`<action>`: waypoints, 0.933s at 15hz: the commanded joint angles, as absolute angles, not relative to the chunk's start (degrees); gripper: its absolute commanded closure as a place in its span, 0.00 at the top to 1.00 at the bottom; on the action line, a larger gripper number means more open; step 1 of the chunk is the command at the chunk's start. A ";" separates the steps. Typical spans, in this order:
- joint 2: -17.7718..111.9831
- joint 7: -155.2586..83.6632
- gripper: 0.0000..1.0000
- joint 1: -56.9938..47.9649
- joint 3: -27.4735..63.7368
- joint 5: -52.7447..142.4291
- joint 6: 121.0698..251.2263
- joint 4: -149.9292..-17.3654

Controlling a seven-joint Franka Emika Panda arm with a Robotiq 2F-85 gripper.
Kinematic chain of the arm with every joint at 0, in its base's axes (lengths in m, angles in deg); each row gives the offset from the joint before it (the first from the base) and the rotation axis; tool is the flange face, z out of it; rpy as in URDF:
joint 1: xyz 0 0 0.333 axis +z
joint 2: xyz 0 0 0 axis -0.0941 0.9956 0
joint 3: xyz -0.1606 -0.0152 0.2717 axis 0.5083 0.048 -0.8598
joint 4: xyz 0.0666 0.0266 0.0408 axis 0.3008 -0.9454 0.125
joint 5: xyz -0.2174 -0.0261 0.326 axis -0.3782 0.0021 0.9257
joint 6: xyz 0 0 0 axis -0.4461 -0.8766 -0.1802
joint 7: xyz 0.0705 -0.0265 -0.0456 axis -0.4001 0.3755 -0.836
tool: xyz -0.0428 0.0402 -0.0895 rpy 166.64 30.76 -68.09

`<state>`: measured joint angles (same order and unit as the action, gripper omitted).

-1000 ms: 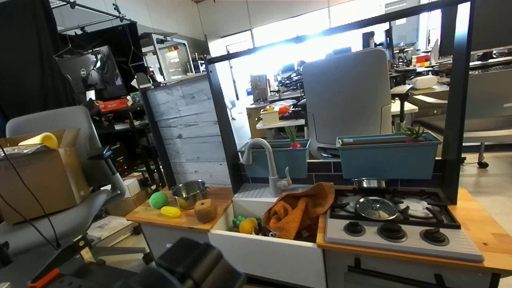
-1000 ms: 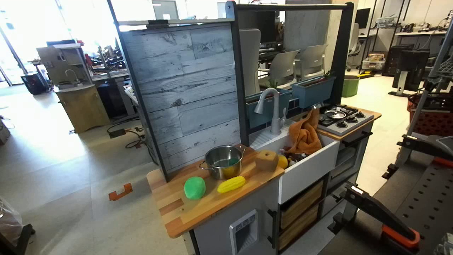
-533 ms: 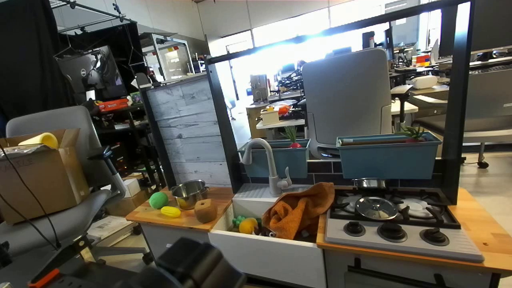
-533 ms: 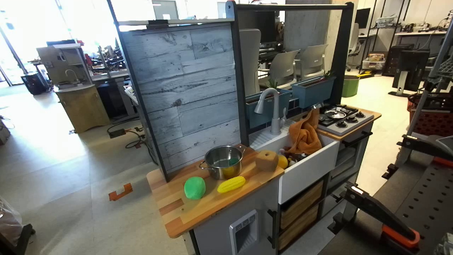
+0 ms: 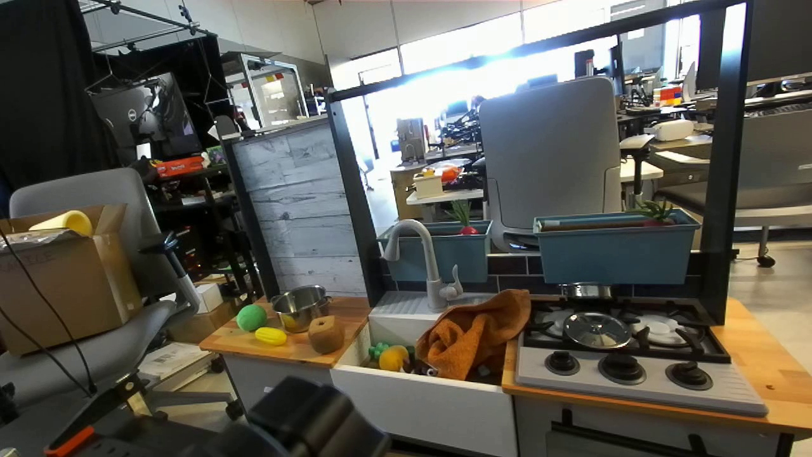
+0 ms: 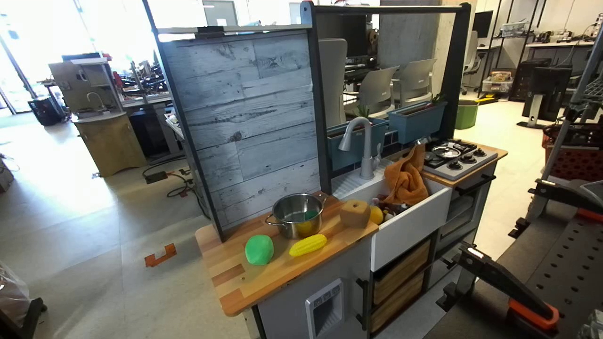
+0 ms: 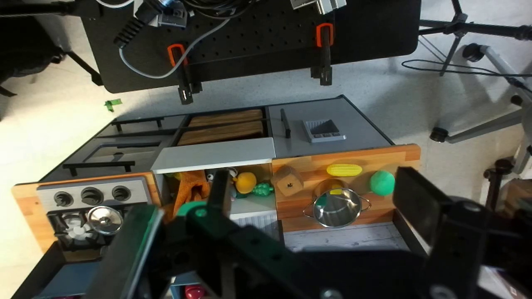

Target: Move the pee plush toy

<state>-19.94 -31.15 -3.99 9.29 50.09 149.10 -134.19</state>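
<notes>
In both exterior views, one bright green plush toy (image 6: 259,250) lies on the wooden tabletop (image 6: 247,287) just inside its left edge, between the two left corners. In the wrist view it shows within the gap of the gripper (image 7: 315,182), beside the finger on that picture's right side; the fingers (image 7: 417,203) are spread wide, released, and well apart from the toy. Rightward come one yellow corn cob (image 6: 307,245) along the front edge, one two-handled metal pot (image 6: 297,214) toward the back edge, and one brown lump (image 6: 355,213) at the right edge. Past that edge, the sink (image 5: 425,406) holds one orange cloth (image 5: 472,336) and one yellow rounded item (image 5: 393,358); farther right, the stove (image 5: 589,370) has three knobs (image 5: 623,368). Only the wrist view shows the gripper. In an exterior view a green knobbly thing (image 5: 379,350) lies in the sink, and the wrist view shows it too; in an exterior view an orange strip (image 6: 161,255) lies on the floor (image 6: 141,301) beyond the left edge.
</notes>
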 commanded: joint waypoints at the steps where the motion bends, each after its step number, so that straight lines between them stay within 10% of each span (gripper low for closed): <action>1: -19.88 -31.35 1.00 -4.29 9.11 50.24 148.93 -134.01; 14: 14.13 -38.64 1.00 5.00 -2.69 37.91 175.15 -127.48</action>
<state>5.21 -39.44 3.42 0.18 42.37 166.31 -130.68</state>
